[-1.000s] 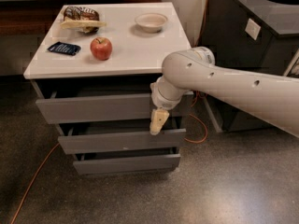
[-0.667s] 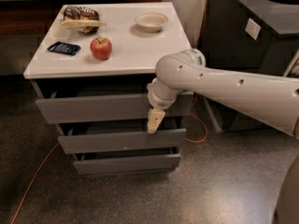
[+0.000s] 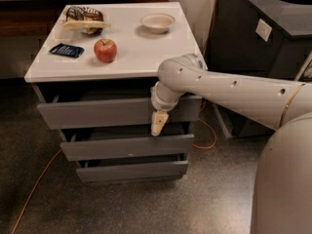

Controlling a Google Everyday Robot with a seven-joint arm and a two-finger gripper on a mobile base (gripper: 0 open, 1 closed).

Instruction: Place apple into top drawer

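The apple [image 3: 105, 50] sits upright on the white surface [image 3: 146, 55], toward its front left, stem end pointing up; being round, it shows no clear long axis. Below, the top drawer [image 3: 92, 112] stands slightly pulled out, its long front running left to right. The end effector [image 3: 158, 124] hangs pointing down in front of that drawer's right part, well apart from the apple; whether it is spread or pressed together cannot be told. A bowl [image 3: 157, 22] stands at the back.
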